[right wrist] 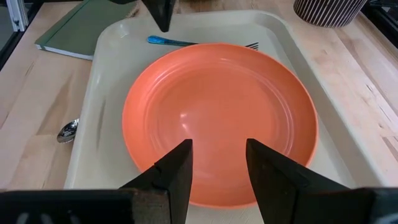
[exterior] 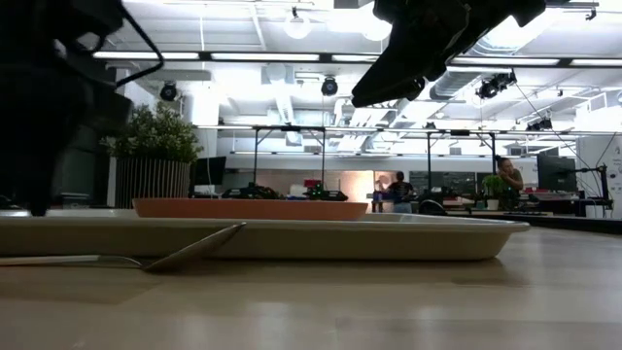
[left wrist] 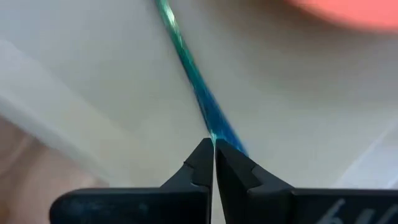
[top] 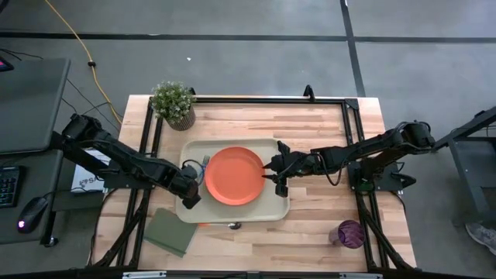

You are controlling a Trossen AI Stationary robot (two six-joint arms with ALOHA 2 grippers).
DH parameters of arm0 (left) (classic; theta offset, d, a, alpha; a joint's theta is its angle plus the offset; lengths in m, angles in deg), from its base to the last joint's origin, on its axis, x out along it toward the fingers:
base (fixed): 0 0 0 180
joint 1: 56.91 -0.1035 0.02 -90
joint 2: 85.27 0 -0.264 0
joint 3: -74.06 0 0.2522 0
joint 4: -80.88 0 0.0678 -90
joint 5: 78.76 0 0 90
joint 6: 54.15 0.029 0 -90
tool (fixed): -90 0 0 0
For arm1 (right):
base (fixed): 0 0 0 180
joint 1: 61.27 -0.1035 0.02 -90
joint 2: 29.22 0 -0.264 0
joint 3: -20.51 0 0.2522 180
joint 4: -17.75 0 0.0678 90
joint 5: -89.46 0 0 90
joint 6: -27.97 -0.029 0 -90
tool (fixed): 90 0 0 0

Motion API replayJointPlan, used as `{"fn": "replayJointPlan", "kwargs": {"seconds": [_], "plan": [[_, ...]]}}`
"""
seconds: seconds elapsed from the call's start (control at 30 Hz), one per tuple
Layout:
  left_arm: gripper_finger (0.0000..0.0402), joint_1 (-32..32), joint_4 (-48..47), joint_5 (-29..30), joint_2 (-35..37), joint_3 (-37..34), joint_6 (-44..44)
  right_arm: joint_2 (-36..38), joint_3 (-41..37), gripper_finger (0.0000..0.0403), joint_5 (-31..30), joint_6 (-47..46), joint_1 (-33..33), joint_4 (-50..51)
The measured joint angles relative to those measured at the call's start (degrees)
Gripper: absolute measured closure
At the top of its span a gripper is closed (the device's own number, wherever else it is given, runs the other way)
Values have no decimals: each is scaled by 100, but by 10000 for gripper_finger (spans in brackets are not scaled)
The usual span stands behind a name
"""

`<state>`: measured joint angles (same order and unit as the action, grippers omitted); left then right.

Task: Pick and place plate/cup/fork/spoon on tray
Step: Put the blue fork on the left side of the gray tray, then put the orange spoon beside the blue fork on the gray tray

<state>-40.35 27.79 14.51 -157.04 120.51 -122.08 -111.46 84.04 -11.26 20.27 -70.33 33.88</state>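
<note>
The pale wooden plank tabletop [top: 310, 124] sits in a black metal frame [top: 263, 100] on a grey concrete floor [top: 232, 58] crossed by dark seams and a yellow cable [top: 74, 35]. A dark grey desk [top: 27, 105] with a black keyboard [top: 8, 184] and a mouse [top: 31, 209] stands alongside. Across the table, a white ceiling [exterior: 272, 83] carries long strip lights [exterior: 233, 57] and ducts; two people [exterior: 398, 190] stand far off among workbenches.
</note>
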Motion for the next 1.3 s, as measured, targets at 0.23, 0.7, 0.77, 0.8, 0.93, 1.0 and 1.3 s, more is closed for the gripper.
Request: {"fn": "replayJointPlan", "kwargs": {"seconds": [0.23, 0.7, 0.77, 0.8, 0.93, 1.0, 1.3], "plan": [[401, 534, 140, -15, -78, -2, -398, 0, -1, 261, 0, -29, 0, 18], [401, 720, 806, 105, -723, 24, -339, 0, 1, 261, -2, -42, 0, 1], [401, 718, 914, 148, -693, 23, -327, 0, 1, 261, -2, -42, 0, 0], [401, 718, 964, 169, -680, 15, -303, 0, 1, 261, -2, -42, 0, -2], [401, 707, 1241, 220, -686, 13, -178, 0, 1, 261, -2, -42, 0, -10], [402, 707, 1322, 243, -686, 13, -140, 0, 1, 261, -2, -45, 0, -10], [401, 701, 1676, 250, -686, 13, -55, 0, 1, 261, -2, -104, 0, -6]]}}
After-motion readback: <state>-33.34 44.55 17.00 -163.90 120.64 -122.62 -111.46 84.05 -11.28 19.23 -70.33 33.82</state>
